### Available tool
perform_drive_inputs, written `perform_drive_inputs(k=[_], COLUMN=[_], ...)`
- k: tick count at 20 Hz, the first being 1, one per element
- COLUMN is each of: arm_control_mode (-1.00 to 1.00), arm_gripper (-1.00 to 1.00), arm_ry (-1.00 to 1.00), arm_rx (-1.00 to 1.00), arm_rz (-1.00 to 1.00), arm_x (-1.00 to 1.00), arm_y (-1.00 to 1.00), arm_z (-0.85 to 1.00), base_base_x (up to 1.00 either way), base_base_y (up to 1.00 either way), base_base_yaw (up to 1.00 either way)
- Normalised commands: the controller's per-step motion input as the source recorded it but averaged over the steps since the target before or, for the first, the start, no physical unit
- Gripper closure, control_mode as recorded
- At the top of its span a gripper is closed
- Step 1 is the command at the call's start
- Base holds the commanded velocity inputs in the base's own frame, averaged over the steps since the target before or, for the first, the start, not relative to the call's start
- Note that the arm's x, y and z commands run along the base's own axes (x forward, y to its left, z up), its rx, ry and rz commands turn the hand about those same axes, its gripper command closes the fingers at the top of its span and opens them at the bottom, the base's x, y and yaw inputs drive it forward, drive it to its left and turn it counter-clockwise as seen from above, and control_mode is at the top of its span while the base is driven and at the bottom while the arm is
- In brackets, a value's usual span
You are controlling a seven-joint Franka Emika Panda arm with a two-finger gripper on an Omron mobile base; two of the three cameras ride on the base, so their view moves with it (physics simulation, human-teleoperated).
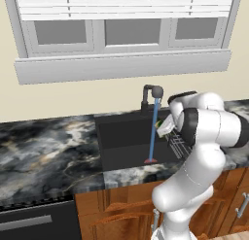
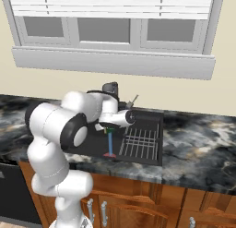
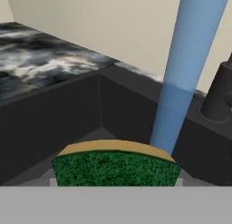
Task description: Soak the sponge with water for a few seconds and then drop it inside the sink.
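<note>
One claw [image 1: 163,128], fingers pressed together on the sponge [image 3: 116,164], held above the sink [image 1: 124,137] just right of the water [image 1: 153,132]. Sponge: yellow body, green scrub layer facing the hand camera, edge bowed. Water: thin straight light-blue stream from the dark faucet [image 1: 151,95] to the red drain spot [image 1: 150,161]. Sink: dark charcoal basin set in the marbled worktop [image 1: 48,151]; wire dish rack [image 2: 140,143] at right. No legible writing.

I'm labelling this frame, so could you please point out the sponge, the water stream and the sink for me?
sponge [image 3: 115,168]: hand view, on its green scrub face.
water [image 1: 153,134]: left base view, midway down the blue stream.
sink [image 1: 124,132]: left base view, on the basin's dark back wall.
</note>
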Motion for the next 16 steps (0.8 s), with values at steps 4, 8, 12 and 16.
perform_drive_inputs(k=[4,8,12,16], arm_control_mode=[-1.00,-1.00,-1.00,-1.00], arm_gripper=[1.00,1.00,1.00,1.00], arm_ry=[0.00,0.00,0.00,0.00], arm_rx=[0.00,0.00,0.00,0.00], arm_rz=[0.00,0.00,0.00,0.00], arm_x=[0.23,0.19,0.19,0.17], arm_y=[0.00,0.00,0.00,0.00], arm_z=[-0.10,-0.10,-0.11,-0.09], base_base_x=[0.00,0.00,0.00,0.00], base_base_y=[0.00,0.00,0.00,0.00], base_base_yaw=[0.00,0.00,0.00,0.00])
